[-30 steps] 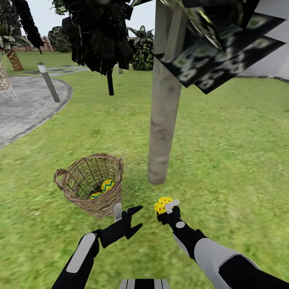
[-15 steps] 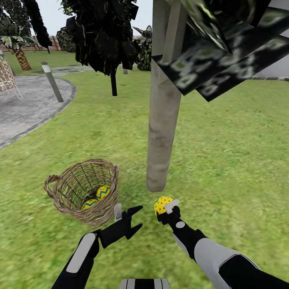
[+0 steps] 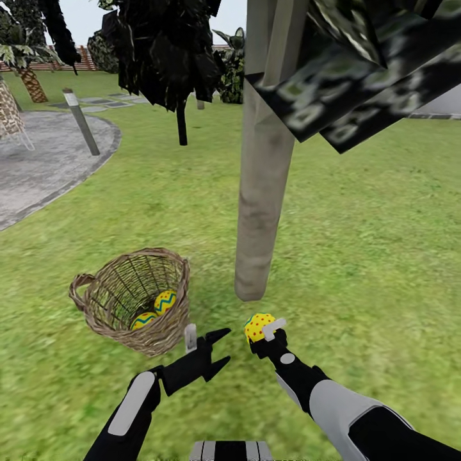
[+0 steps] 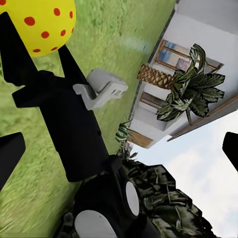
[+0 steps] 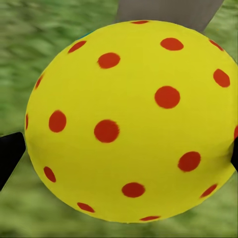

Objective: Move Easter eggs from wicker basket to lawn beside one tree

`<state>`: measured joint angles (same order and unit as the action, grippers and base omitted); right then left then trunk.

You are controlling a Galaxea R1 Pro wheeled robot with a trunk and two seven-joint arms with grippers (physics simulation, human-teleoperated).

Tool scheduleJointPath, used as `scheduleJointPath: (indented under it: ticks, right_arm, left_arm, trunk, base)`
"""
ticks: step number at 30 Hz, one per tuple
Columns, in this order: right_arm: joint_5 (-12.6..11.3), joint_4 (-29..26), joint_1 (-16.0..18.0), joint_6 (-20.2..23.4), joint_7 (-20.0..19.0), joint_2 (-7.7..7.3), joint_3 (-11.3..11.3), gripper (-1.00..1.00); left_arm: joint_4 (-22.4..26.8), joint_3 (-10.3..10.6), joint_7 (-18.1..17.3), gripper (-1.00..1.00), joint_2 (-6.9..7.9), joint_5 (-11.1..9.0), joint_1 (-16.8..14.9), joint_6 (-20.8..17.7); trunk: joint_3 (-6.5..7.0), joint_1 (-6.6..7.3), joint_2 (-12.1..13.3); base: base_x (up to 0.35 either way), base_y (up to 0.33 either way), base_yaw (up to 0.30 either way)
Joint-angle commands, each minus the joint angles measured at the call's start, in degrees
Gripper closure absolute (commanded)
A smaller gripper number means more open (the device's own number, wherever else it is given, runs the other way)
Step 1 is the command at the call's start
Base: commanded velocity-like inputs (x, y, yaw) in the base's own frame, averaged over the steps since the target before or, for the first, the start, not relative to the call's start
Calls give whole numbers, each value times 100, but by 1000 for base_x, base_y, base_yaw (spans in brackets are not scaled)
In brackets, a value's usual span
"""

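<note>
Closer now comes the pale trunk as the whole head view shifts, which reads as the robot's own motion, not the things'; against the grass, basket and tree sit as they did, and both arms hold their same pose. Right gripper (image 3: pixel 264 330) is clamped on one Easter egg (image 3: pixel 258 325), held above the lawn (image 3: pixel 358 256) just short of the foot of the tree (image 3: pixel 259 230); the right wrist view has that spotted egg (image 5: pixel 131 121) up close, black fingertips at its sides. Left gripper (image 3: pixel 205 342) hangs with fingers spread, holding nothing, near the wicker basket (image 3: pixel 160 330); two eggs (image 3: pixel 155 308) lie inside it, touching. From the left wrist view, the right gripper (image 4: pixel 49 64) and its egg (image 4: pixel 37 22) show over grass. To do this well, I'd judge: lower the egg onto the grass beside the trunk base before letting go, so it doesn't roll; right forearm is stretched forward, gripper pointing at the trunk.
</note>
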<state>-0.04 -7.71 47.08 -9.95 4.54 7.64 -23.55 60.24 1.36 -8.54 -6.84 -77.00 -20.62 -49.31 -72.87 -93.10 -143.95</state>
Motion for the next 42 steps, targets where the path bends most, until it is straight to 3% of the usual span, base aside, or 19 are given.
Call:
scheduleJointPath:
  ticks: [1,29,42]
  right_arm:
    - [0,6,3,-15,29,0,-35,100]
    - [-13,-90,3,11,12,79,-35,100]
    - [-13,-89,3,11,20,79,-35,100]
  left_arm:
    - [-4,-4,-34,-100,-2,27,-3,-16]
    - [-5,3,-34,-100,-2,27,-3,-17]
    - [-13,-3,-43,-100,-2,27,-3,-9]
  trunk:
    - [-27,-1,-3]
    - [-647,-73,-41]
    - [-647,-73,-41]
  base:
    - [0,0,196]
    - [0,0,4]
    - [184,0,0]
